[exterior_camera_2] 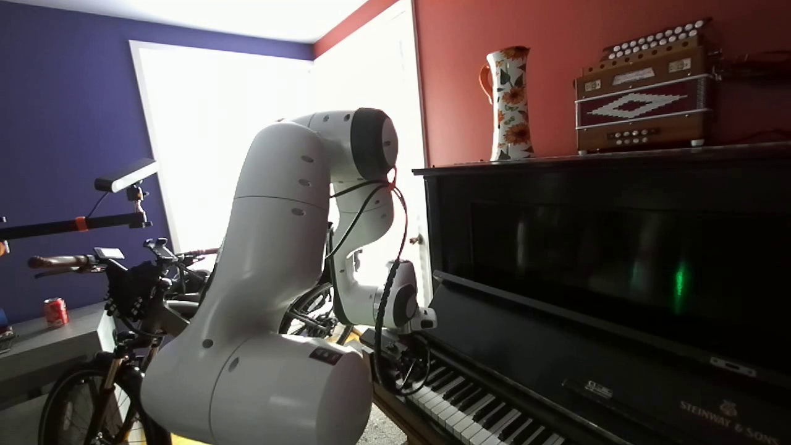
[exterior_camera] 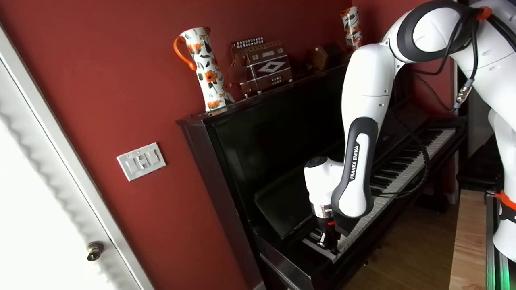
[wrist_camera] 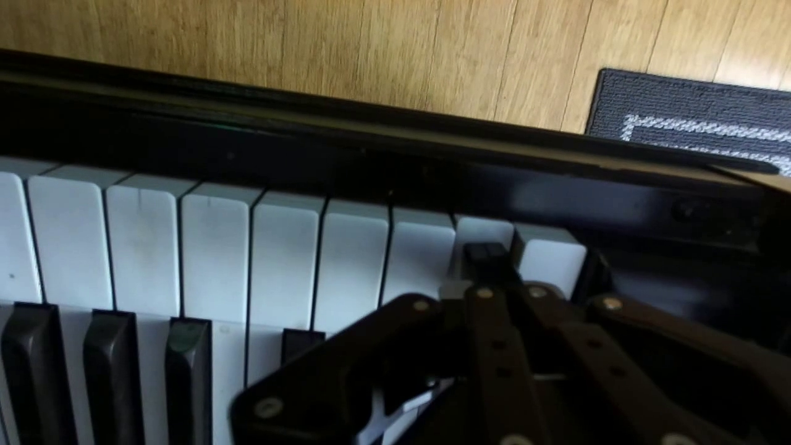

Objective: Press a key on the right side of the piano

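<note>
1. Piano (exterior_camera: 266, 137): glossy black upright, from centre to lower right in an exterior view; lettering "STEINWAY & SONS" (exterior_camera_2: 729, 423) at lower right in an exterior view.
2. White keys (wrist_camera: 216, 253) and black keys (wrist_camera: 108, 377), wrist view: in a row from the left edge to right of centre.
3. Next-to-last key (wrist_camera: 485, 227), right of centre: lower than the end key (wrist_camera: 552, 262) beside it.
4. Gripper (wrist_camera: 488, 259), lower right of the wrist view: fingertips (wrist_camera: 481, 253) on the next-to-last key; jaws together, narrow.
5. Arm (exterior_camera: 365, 80), in both exterior views: white, bent down to the keys; black cable (exterior_camera_2: 381, 346) looped beside the wrist in an exterior view.
6. On the piano top, upper centre in an exterior view: flowered pitcher (exterior_camera: 209, 72); accordion (exterior_camera: 268, 66) just right; flowered vase (exterior_camera: 352, 28) toward upper right.
7. Left part in an exterior view: switch plate (exterior_camera: 141, 161) on red wall (exterior_camera: 100, 80); door (exterior_camera: 40, 181) with knob (exterior_camera: 94, 250) at lower left.
8. Far left in an exterior view: bicycles (exterior_camera_2: 170, 318); red can (exterior_camera_2: 55, 313) on grey table (exterior_camera_2: 43, 355); camera (exterior_camera_2: 126, 176) on a bar (exterior_camera_2: 111, 220) above.
9. Wood floor (wrist_camera: 371, 55) along the top of the wrist view; dark mat (wrist_camera: 667, 102) at upper right.
</note>
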`<state>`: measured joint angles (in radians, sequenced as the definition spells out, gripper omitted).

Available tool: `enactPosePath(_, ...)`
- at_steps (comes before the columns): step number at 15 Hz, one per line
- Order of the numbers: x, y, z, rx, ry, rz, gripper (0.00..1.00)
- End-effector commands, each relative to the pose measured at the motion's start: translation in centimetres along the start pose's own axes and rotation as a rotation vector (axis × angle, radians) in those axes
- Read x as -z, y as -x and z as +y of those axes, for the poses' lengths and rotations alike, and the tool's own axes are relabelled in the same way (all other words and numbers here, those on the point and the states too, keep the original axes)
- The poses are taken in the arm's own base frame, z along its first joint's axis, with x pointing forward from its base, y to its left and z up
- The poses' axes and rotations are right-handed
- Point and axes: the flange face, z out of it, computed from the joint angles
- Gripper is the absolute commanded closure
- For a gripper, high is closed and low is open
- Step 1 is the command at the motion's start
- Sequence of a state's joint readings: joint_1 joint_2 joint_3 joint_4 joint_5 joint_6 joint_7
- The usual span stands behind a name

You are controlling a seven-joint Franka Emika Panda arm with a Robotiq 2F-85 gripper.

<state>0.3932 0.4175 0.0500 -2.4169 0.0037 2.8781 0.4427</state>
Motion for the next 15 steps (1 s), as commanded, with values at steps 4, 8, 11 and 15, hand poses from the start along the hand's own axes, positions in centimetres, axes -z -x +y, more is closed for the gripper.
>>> enactPosePath(4,1.2,0.1,-0.4,0.005,0.001,0.008,1.00)
enactPosePath(8,1.8,0.1,-0.1,0.004,0.010,0.018,1.00)
enactPosePath(11,2.8,0.0,-0.1,0.007,0.013,0.034,1.00)
enactPosePath(15,4.0,-0.2,-0.1,0.010,0.019,0.050,0.74)
